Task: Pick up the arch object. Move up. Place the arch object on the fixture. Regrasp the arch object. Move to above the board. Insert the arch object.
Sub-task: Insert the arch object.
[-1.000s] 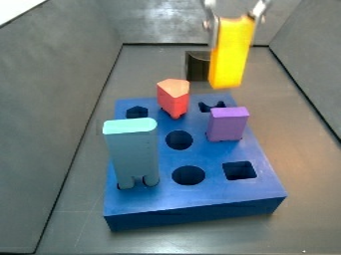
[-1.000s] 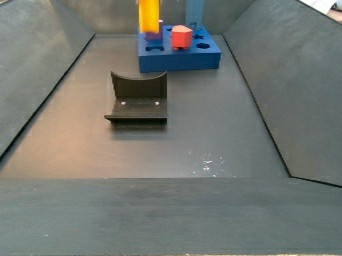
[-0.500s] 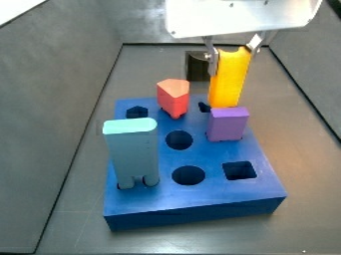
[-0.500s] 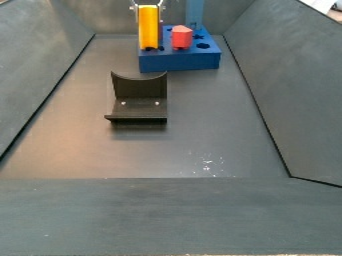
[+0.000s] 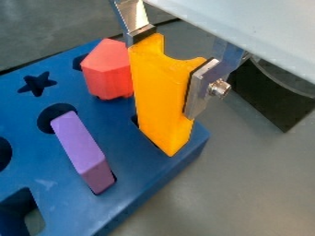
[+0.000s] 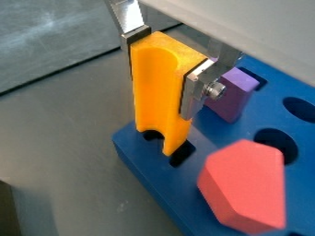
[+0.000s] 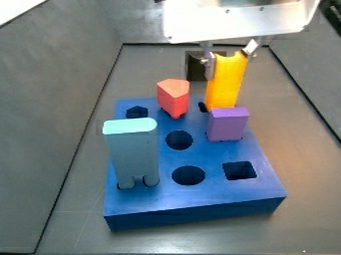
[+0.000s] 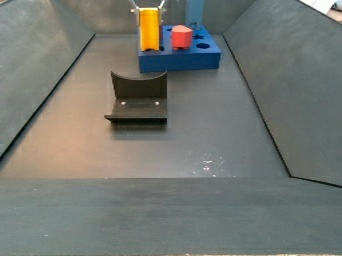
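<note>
Over the board (image 7: 200, 159), hand (image 7: 228, 50) vertically clamps arch object (image 7: 224, 82).

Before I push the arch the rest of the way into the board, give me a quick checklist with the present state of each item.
1. Gripper shut on the arch object: ok.
2. Arch upright, not tilted, in a side view: ok.
3. Its lower end meets the slot in the board in a wrist view: not ok, it is off to one side.
4. Fully seated: not ok, most of it stands above the board.
5. Clear of the red block and purple block: ok.
6. Fixture empty, away from the board: ok.
</note>
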Controlling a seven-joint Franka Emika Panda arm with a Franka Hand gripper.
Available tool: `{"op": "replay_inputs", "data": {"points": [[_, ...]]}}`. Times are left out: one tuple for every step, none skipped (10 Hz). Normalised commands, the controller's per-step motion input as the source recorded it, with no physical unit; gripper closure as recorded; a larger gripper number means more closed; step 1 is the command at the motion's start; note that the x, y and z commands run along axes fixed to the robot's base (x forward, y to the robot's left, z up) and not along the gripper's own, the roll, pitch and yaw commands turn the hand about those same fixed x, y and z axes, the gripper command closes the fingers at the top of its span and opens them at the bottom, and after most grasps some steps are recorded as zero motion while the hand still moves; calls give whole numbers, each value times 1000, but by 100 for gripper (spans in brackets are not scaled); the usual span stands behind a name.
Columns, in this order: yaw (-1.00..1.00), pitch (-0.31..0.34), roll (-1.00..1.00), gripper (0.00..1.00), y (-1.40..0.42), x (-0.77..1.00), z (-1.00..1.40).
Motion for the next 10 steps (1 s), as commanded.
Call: {"op": "replay_inputs", "data": {"points": [[-17,-57,-13,100,0,-463,-171],[-14,-74,-21,100,0,-343,-197],[-11,-50,0,100,-23,0,-374],[-43,-20,0,100,0,240,-549],[-49,-1,1,100,0,369,-763],[0,-1,36,100,0,323,-720],[0,-14,0,100,0,177,-489],[0,-66,-40,100,0,0,-217],[0,-16,-13,100,0,3,-26],[0,-10,0,100,0,0,0]]}}
